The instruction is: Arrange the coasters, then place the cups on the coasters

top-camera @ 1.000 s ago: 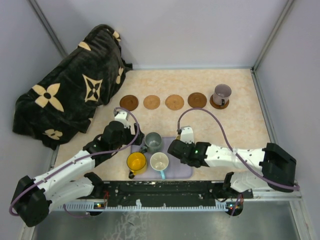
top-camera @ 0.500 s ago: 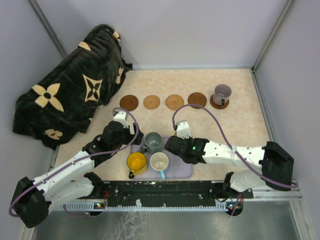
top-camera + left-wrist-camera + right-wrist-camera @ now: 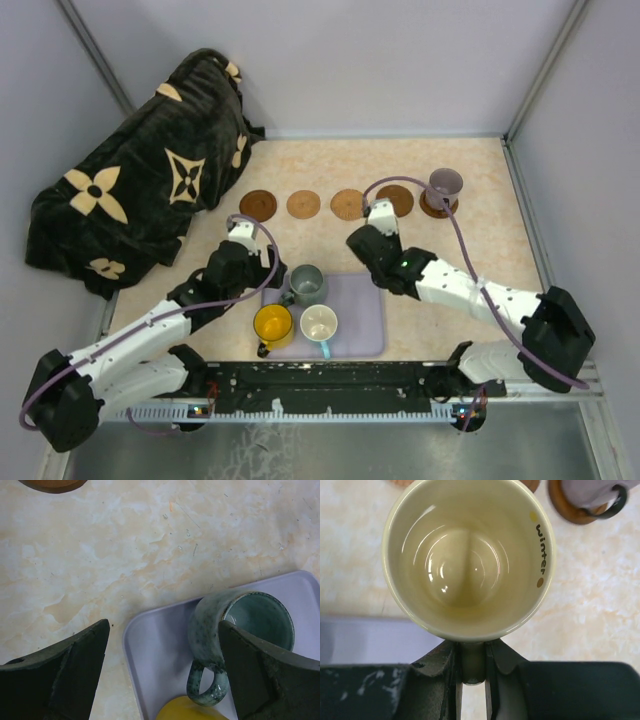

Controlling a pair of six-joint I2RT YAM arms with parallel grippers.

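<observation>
Your left arm (image 3: pixel 135 340) angles far and right, jaws spread wide, pointing down. Your right arm (image 3: pixel 468 290) stretches far and left, jaws pinched on the pale yellow cup's (image 3: pixel 468 555) handle.

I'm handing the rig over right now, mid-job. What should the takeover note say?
Left gripper: open, poised at the grey-green cup on the lavender tray.
Right gripper: shut on the handle of the pale yellow cup, held above the table near the coasters.
Done: five coasters in a row; mauve cup sits on the rightmost.
To do: pale yellow cup, grey-green cup, yellow-orange cup and cream cup onto the four bare coasters.
</observation>
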